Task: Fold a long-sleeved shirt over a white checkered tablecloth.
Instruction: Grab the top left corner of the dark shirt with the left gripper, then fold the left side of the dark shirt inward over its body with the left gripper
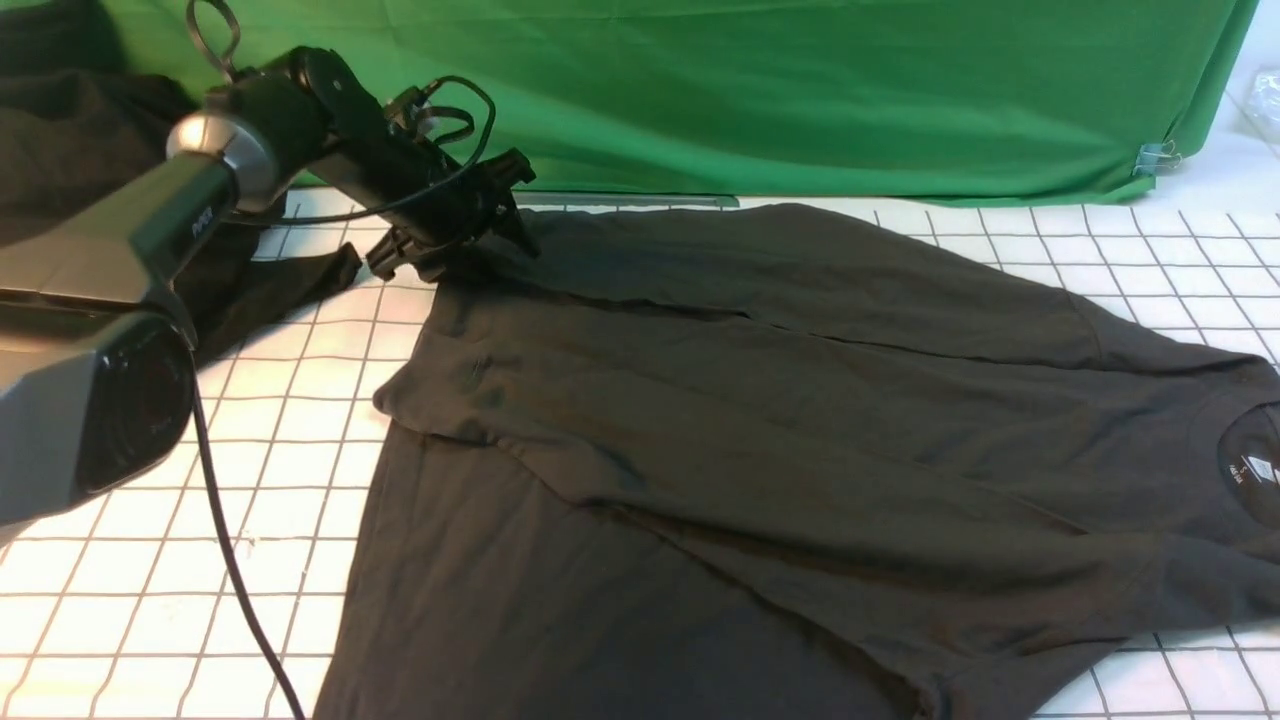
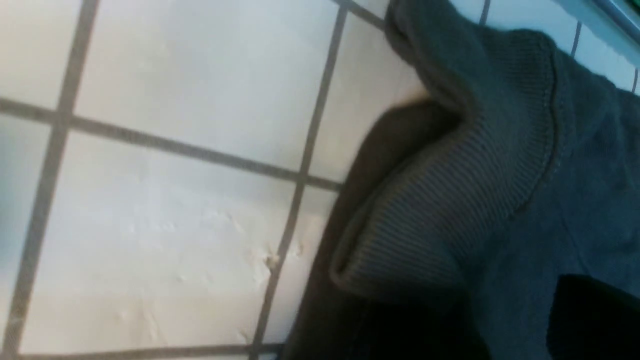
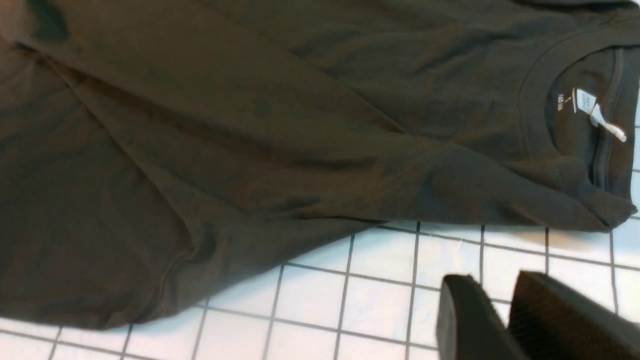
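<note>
1. Front view, count: one shirt (image 1: 780, 420), one checked tablecloth (image 1: 290, 450), one green sheet (image 1: 750, 100) hung behind, one black clothes heap (image 1: 60, 150) at the far left, and one arm, the left.
2. The shirt is dark charcoal. It lies spread on the tablecloth over the table, from the middle to the right edge. Folded layers lie over the body and long creases run across it. The neck hole is at the right, with one white label (image 1: 1258, 470) inside.
3. The left pincer (image 1: 450, 245) is down at the shirt's far left corner. It is still open, closing on the shirt.
4. Left wrist view: one ribbed cuff (image 2: 440, 210), its mouth gaping, rests on the tablecloth. The white squares beside it look scuffed.
5. Right wrist view: the neck hole, the label and one shirt edge show. The right pincer (image 3: 497, 285) shows two fingers over bare tablecloth, near the shirt edge but apart from it. They are barely parted, released, holding nothing.
</note>
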Robot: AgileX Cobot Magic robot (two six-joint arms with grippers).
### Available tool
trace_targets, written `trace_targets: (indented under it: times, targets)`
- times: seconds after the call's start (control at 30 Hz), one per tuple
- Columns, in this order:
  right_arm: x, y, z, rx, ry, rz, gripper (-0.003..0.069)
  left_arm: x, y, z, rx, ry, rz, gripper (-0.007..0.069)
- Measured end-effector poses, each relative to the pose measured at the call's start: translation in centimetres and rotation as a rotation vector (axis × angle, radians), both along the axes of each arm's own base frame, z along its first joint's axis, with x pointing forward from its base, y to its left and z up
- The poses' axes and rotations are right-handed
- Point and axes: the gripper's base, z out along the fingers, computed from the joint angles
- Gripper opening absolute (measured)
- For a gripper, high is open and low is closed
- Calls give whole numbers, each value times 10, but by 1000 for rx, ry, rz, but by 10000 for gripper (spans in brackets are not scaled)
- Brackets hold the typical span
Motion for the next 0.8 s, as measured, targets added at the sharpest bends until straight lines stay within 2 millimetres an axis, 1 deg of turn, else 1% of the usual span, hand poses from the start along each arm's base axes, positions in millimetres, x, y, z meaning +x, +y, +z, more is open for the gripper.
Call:
trace_targets:
  times: [0.07,0.13,0.17,0.2,0.27,0.3,0.33,0.37,0.4,0.43,0.47,0.53,0.57,0.63,0.67,0.7,0.73,0.77,0.8]
  targets:
    - [0,0,0,4,-2,-4,136,1,0,-3,3,2,1,269]
    - [0,0,0,6,-5,-6,136,0,1,-5,7,10,-2,155]
    - [0,0,0,6,-5,-6,136,0,1,-5,7,13,-3,118]
    - [0,0,0,7,-5,-7,136,-1,1,-6,7,23,-8,56]
    - [0,0,0,7,-5,-7,136,-2,1,-3,8,29,-14,31]
    - [0,0,0,8,-5,-8,139,-4,0,5,7,28,-21,22]
    - [0,0,0,8,-5,-8,140,-6,0,15,5,18,-24,20]
    - [0,0,0,8,-5,-8,141,-8,0,28,2,0,-27,20]
    - [0,0,0,8,-5,-8,142,-12,0,50,-3,-28,-33,19]
    - [0,0,0,8,-5,-8,143,-15,0,62,-5,-43,-35,19]
    - [0,0,0,8,-6,-8,144,-21,0,84,-10,-70,-42,19]
    - [1,0,1,8,-10,-9,145,-37,1,128,-18,-107,-63,19]
    - [1,0,1,8,-12,-9,145,-50,2,153,-17,-122,-78,19]
    - [1,0,1,8,-13,-9,146,-69,3,186,4,-137,-98,19]
    - [1,0,1,8,-13,-9,146,-71,3,189,12,-140,-98,19]
    - [1,0,1,8,-13,-9,146,-84,5,207,44,-153,-98,19]
    - [1,0,1,8,-14,-9,146,-94,5,219,68,-162,-92,19]
    - [1,0,1,8,-15,-10,146,-96,5,220,72,-162,-93,19]
    - [1,0,1,8,-14,-9,146,-111,7,227,97,-150,-85,19]
